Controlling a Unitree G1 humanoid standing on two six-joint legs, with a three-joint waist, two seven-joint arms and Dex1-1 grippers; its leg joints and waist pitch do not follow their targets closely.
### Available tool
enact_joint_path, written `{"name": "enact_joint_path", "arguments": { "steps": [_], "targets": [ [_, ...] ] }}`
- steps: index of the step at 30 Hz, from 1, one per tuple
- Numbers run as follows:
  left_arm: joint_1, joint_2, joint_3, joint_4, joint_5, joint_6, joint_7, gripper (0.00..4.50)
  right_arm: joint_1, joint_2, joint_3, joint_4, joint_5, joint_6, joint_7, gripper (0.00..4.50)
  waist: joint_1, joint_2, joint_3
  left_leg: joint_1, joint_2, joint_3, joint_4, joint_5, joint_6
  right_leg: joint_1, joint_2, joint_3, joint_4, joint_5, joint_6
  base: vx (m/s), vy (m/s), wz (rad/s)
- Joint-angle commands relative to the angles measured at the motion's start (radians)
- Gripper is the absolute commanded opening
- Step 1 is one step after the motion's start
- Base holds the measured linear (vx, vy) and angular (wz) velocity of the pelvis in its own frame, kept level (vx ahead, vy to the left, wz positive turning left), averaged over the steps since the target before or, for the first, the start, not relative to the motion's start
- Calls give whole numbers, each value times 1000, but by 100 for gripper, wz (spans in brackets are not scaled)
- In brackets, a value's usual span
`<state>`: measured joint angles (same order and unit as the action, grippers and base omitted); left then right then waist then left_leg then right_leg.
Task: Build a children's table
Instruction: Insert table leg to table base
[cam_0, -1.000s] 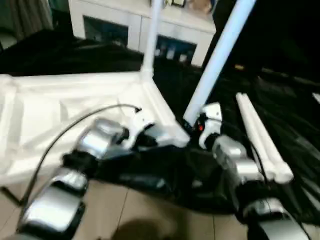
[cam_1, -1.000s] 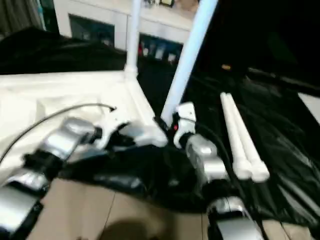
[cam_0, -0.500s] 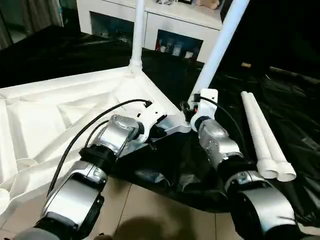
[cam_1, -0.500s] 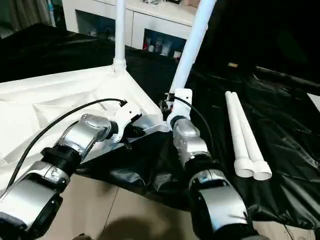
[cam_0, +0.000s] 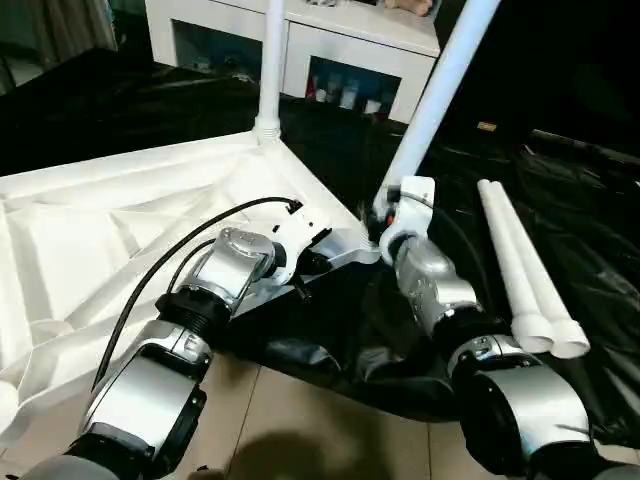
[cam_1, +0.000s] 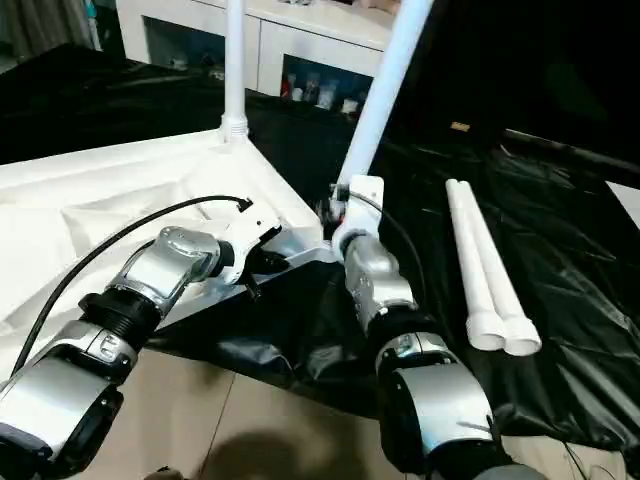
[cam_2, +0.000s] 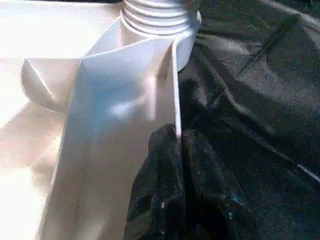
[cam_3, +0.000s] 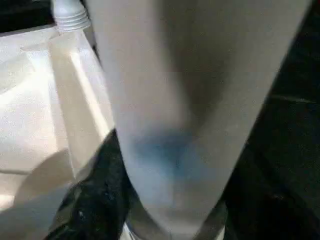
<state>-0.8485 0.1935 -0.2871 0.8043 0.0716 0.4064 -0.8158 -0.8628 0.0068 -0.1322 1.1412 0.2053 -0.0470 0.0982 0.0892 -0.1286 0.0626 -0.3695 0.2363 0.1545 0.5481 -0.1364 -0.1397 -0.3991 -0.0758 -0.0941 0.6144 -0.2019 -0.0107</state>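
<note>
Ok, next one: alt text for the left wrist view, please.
The left gripper, its black fingers shut, pinches the thin upright rim of the white plastic tabletop, which lies underside up. Beyond, a ribbed white collar forms the round corner socket, with crumpled black plastic sheeting alongside.

Table top (cam_0: 120, 230): white plastic, lying underside up on black sheeting, ribs and diagonal braces showing, near end seemingly raised off the floor. Landmark: its near right corner socket (cam_0: 365, 245).

Leg one (cam_0: 268, 60): white tube, upright in the far corner socket (cam_0: 266, 130), well behind the landmark along the top's right edge; threaded collar visible at its base.

Leg two (cam_0: 440, 85): white tapered tube, foot at the landmark corner, leaning away to the right; whether seated is probably not settled from these views.

Two loose legs (cam_0: 520, 265): side by side, touching, flat on the sheeting right of the landmark, open ends nearest.
</note>
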Motion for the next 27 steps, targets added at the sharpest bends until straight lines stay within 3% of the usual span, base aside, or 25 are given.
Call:
{"name": "enact_joint_path", "arguments": {
  "steps": [1,4,5,6,9,13,15,16,17,19,23,27],
  "targets": [
    [-32,-1,7,-21,-12,-30,-31,0,26,-10,-6,46,10,43,24,281,-1,29,-55,11,1,12,-65,-376,-16,30,-63,52,-95,-356,-108,0,0,0],
    [-32,7,4,-26,-13,-36,-44,0,21,-21,-14,27,21,43,73,314,1,30,-61,9,3,15,-62,-324,-15,35,-63,54,-86,-275,-128,0,0,0],
    [-30,10,3,-29,-14,-42,-54,0,25,-30,-16,10,28,47,111,314,3,36,-63,8,3,16,-62,-312,-15,37,-62,54,-82,-249,-134,0,0,0],
    [-27,17,1,-39,-17,-50,-73,0,37,-48,-13,-27,35,53,195,325,4,32,-66,7,3,19,-58,-275,-9,41,-60,55,-75,-182,-150,0,0,0],
    [-18,26,-6,-57,-19,-68,-106,0,65,-77,8,-83,33,71,301,358,8,37,-69,3,2,23,-52,-178,18,53,-56,54,-58,-27,-187,0,0,0],
    [5,57,-27,-93,-25,-100,-196,0,204,-182,119,-302,7,102,528,377,16,37,-76,5,-1,28,-42,-70,62,64,-54,53,-42,146,-232,0,0,0],
    [43,98,-57,-144,-42,-180,-326,0,322,-272,177,-483,29,151,671,377,27,35,-73,10,-1,27,-38,-43,84,71,-50,51,-45,193,-230,0,0,0],
    [54,110,-65,-159,-48,-207,-360,0,343,-289,182,-510,32,151,699,377,32,33,-74,11,0,30,-36,-43,97,69,-52,53,-42,213,-239,0,0,0],
    [54,110,-65,-159,-48,-207,-360,0,343,-289,182,-510,32,151,699,377,32,33,-74,9,1,30,-36,-57,98,68,-54,53,-43,201,-242,0,0,0],
    [76,127,-68,-193,-68,-225,-416,0,386,-315,186,-562,34,144,747,377,28,39,-71,10,3,30,-42,-141,68,62,-58,52,-51,66,-238,0,0,0],
    [119,166,-80,-279,-106,-256,-519,0,472,-345,203,-682,54,134,824,377,38,39,-65,19,9,33,-45,-206,53,53,-61,55,-60,-25,-230,0,0,0],
    [137,187,-84,-310,-109,-256,-542,0,518,-354,225,-757,77,148,867,377,44,38,-60,17,8,31,-49,-262,32,47,-64,56,-73,-158,-191,0,0,0]
  ]
}}
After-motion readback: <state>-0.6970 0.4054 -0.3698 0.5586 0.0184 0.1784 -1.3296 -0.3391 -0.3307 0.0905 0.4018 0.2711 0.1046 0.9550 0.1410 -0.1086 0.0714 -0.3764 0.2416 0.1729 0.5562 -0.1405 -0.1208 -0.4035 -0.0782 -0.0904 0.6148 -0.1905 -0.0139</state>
